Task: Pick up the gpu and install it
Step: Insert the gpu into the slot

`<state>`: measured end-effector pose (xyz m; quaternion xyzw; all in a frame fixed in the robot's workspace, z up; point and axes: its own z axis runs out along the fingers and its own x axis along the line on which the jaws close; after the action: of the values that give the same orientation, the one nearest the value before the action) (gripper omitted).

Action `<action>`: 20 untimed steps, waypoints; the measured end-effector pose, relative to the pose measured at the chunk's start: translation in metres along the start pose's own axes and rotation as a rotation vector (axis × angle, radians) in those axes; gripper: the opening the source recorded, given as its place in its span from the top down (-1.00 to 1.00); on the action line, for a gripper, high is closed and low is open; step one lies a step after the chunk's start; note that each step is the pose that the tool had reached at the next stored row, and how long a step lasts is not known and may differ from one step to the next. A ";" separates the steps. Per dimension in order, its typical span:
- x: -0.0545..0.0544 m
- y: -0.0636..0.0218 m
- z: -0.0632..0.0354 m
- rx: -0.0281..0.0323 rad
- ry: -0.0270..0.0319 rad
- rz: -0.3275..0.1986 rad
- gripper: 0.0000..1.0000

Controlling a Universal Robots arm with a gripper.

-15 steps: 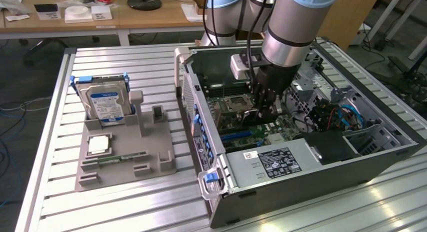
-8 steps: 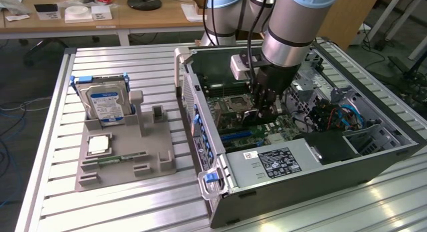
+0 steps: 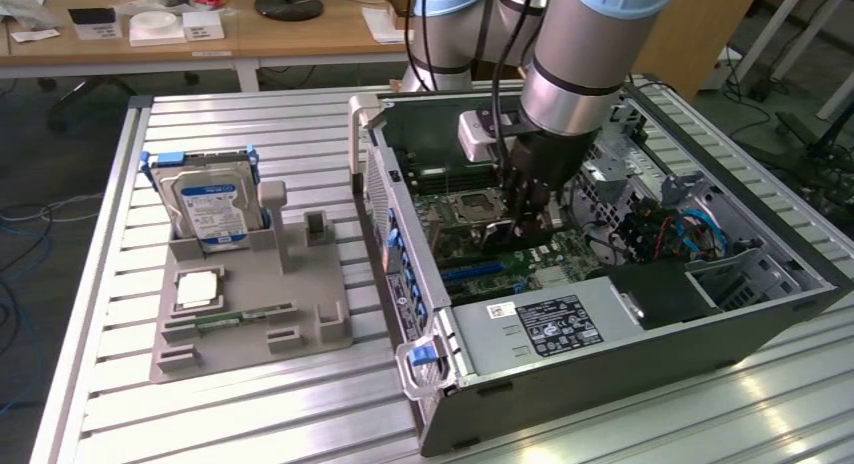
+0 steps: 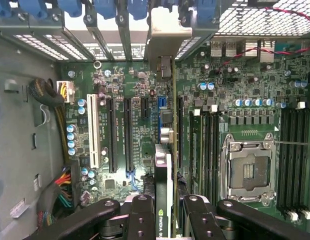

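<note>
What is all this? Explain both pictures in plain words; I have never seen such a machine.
The grey jointed robot arm reaches into an open dark-grey computer case lying on a ribbed metal table. One picture is taken from off the arm, the other from its wrist, looking at the green circuit board. Its black two-fingered pincer is closed on a thin flat graphics card, seen edge-on. Beside the case, a grey plastic holder carries a silver hard drive with blue label.

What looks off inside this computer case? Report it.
Nothing looks damaged or spilled. The gripper holds the gpu edge-on over the motherboard, in line with the expansion slots, not askew. One oddity: the CPU socket is bare.
</note>
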<state>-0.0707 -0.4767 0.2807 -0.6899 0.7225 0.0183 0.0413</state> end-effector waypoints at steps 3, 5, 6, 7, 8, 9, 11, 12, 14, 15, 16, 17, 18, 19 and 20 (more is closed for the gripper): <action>0.000 0.0000 0.0000 0.0000 0.0000 0.000 0.47; 0.000 0.0000 0.0009 0.0003 0.0012 0.000 0.47; 0.000 0.0005 0.0024 0.0003 0.0024 0.000 0.47; 0.000 0.0007 0.0035 0.0003 0.0037 0.000 0.47; 0.000 0.0007 0.0036 0.0002 0.0048 0.000 0.47; 0.000 0.0007 0.0038 0.0002 0.0049 0.000 0.47; 0.000 0.0008 0.0063 0.0004 0.0054 0.000 0.47; 0.000 0.0008 0.0068 0.0003 0.0059 0.000 0.47; 0.000 0.0009 0.0068 0.0003 0.0061 0.000 0.47; 0.000 0.0009 0.0068 0.0003 0.0061 0.000 0.47; 0.000 0.0009 0.0067 0.0003 0.0061 0.000 0.47; 0.000 0.0009 0.0068 0.0003 0.0061 0.000 0.47; 0.000 0.0009 0.0068 0.0003 0.0060 0.000 0.47; 0.000 0.0006 0.0068 -0.0004 0.0062 0.000 0.47; 0.000 0.0003 0.0069 -0.0020 0.0062 0.000 0.47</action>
<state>-0.0708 -0.4766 0.2738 -0.6900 0.7226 0.0168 0.0384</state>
